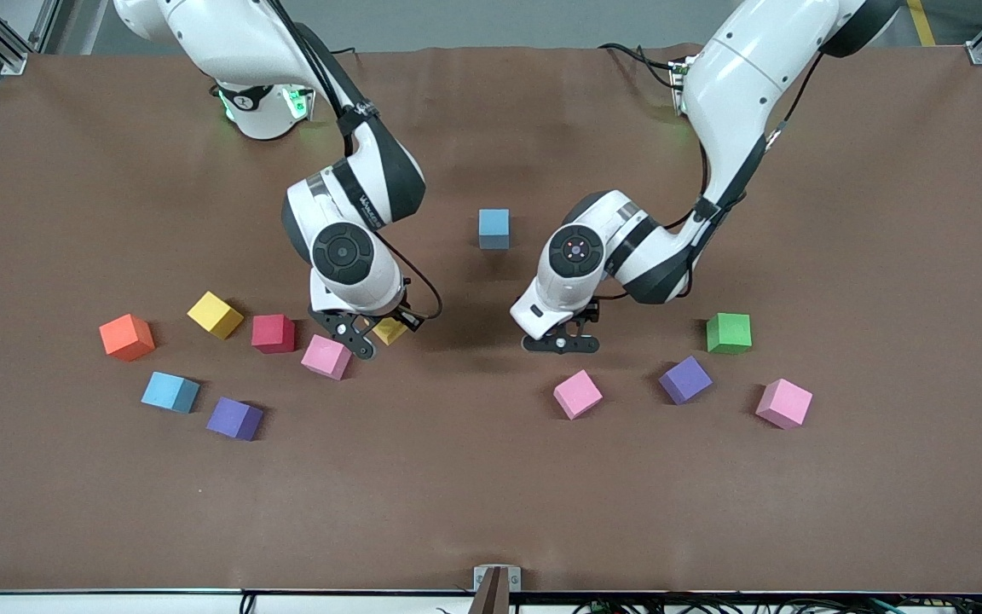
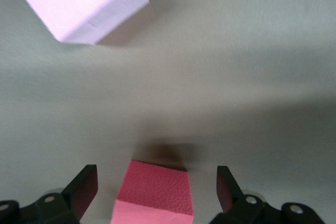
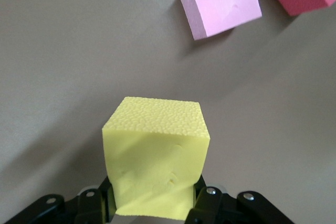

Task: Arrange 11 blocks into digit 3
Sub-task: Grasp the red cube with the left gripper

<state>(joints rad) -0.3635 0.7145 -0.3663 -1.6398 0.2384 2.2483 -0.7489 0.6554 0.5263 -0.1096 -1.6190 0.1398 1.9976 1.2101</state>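
Bench (image 1: 491,503), brown mat. Lying on it: orange cube (image 1: 126,337), yellow (image 1: 215,315), red (image 1: 273,333), three pink (image 1: 326,356) (image 1: 577,394) (image 1: 783,403), two blue (image 1: 170,392) (image 1: 493,228), two purple (image 1: 234,419) (image 1: 684,379), green (image 1: 728,333).

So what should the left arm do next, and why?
Probably close the left end effector on the red block: its fingers are open with that block between them, ungripped. The right end effector holds a yellow block.
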